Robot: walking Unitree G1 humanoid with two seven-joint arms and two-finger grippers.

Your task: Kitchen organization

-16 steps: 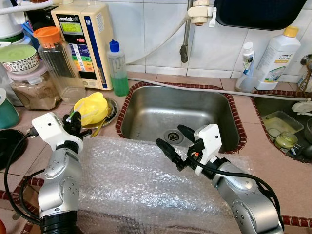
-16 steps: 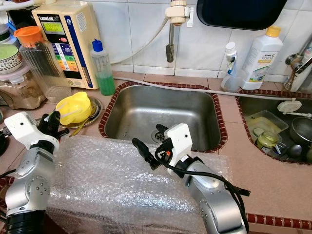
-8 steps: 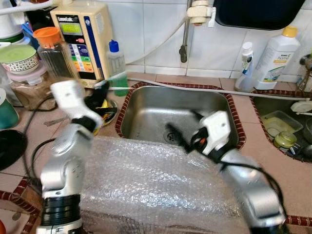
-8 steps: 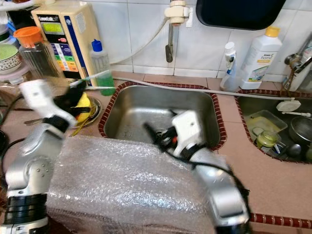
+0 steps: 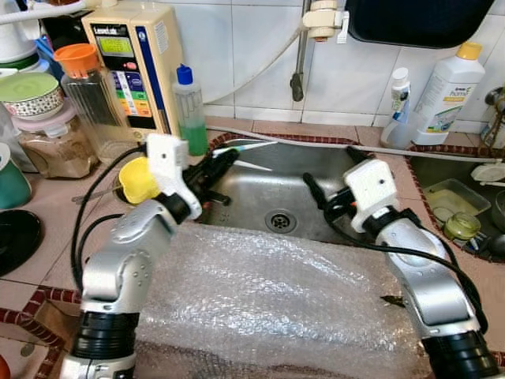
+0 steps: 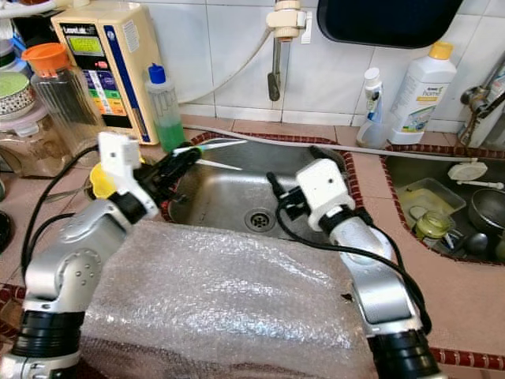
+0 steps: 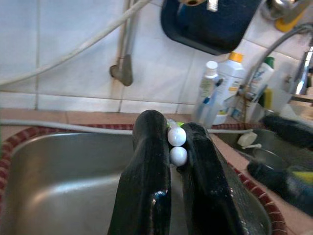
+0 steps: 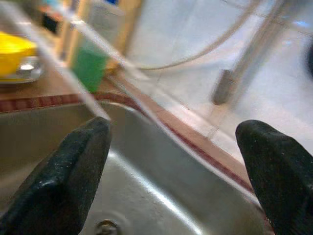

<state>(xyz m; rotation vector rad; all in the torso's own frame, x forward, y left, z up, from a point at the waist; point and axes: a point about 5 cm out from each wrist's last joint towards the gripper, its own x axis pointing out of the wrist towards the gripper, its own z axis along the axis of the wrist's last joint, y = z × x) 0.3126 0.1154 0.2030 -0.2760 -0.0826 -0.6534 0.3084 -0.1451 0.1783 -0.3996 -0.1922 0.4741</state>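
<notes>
The left arm has swung from beside the yellow bowl to the sink (image 5: pixel 260 185): the left gripper (image 5: pixel 223 160) pinches two thin white sticks (image 5: pixel 254 155) at ten o'clock over the basin. The right gripper (image 5: pixel 327 178), fingers spread wide, waits at two o'clock. Those sticks look light, stiff and slippery, best held near their beaded ends (image 7: pixel 176 145).

Left gripper (image 5: pixel 223 162) reaches over the sink's (image 5: pixel 260 189) left rim, fingers pinched tight. Right gripper (image 5: pixel 327 178) hangs above the basin, fingers spread wide.
</notes>
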